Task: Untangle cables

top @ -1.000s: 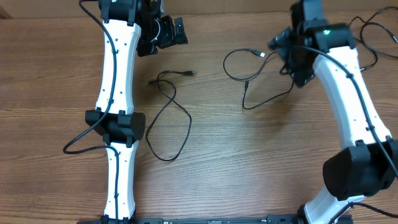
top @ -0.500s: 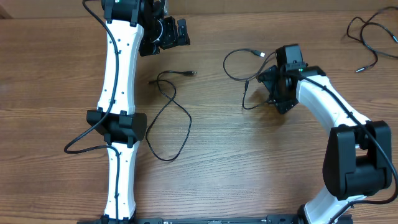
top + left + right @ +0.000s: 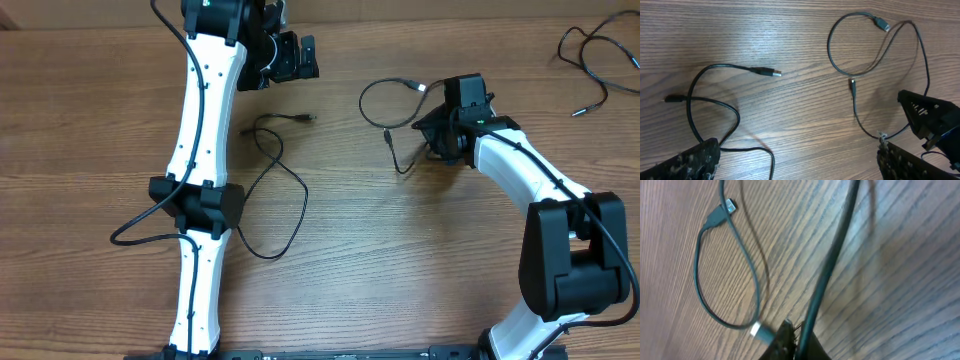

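The right gripper (image 3: 438,138) pinches the right cable (image 3: 362,103) in its jaws (left gripper (image 3: 308,58) jaws spread, idle); lift slowly, drawing the loop clear of the left cable (image 3: 304,200)

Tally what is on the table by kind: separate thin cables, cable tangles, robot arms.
Separate thin black cables, mid-table: 2, the left cable and the right cable
Cable tangle at the far right corner, strands not countable: 1
Robot arms: 2, the left arm and the right arm
Total: 5
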Robot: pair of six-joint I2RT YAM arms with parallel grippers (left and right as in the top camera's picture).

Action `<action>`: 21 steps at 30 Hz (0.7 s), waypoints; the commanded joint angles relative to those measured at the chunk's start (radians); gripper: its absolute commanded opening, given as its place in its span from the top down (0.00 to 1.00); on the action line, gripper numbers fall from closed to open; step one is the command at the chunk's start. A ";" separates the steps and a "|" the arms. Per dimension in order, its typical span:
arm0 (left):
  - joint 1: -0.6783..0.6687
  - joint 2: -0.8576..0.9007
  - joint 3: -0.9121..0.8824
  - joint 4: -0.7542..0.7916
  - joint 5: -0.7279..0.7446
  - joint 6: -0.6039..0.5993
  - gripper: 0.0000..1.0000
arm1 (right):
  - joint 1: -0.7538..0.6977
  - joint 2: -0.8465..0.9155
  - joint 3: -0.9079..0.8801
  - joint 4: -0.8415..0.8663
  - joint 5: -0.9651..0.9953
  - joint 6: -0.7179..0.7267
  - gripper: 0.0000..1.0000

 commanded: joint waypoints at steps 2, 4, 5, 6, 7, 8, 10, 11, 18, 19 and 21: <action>-0.011 -0.026 0.016 -0.002 -0.018 0.026 0.00 | -0.003 -0.012 0.003 -0.001 -0.024 -0.093 0.96; -0.012 -0.026 0.015 -0.002 -0.018 0.026 0.00 | -0.006 -0.034 0.006 0.019 -0.119 -0.056 0.96; -0.011 -0.026 0.015 -0.002 -0.018 0.027 0.00 | -0.008 -0.049 0.008 0.046 -0.154 -0.079 0.96; -0.011 -0.026 0.015 -0.002 -0.018 0.027 0.00 | -0.010 -0.070 0.009 0.094 -0.175 -0.140 0.96; -0.011 -0.026 0.015 -0.002 -0.018 0.027 0.00 | -0.010 -0.096 0.009 0.142 -0.174 -0.201 0.96; -0.011 -0.026 0.015 -0.002 -0.018 0.027 0.00 | -0.010 -0.117 0.009 0.182 -0.174 -0.251 0.96; -0.012 -0.026 0.015 -0.002 -0.018 0.043 0.00 | -0.010 -0.175 0.009 0.270 -0.173 -0.366 0.96; -0.012 -0.026 0.015 -0.002 -0.018 0.046 0.00 | -0.010 -0.201 0.009 0.305 -0.169 -0.425 0.96; -0.011 -0.026 0.015 -0.002 -0.024 0.045 0.00 | -0.010 -0.374 0.010 0.410 -0.005 -0.778 0.96; -0.011 -0.026 0.015 -0.002 -0.035 0.045 0.00 | -0.010 -0.394 0.010 0.423 -0.007 -0.892 0.96; -0.011 -0.026 0.015 -0.002 -0.060 0.045 0.00 | -0.010 -0.425 0.010 0.428 -0.004 -1.084 0.96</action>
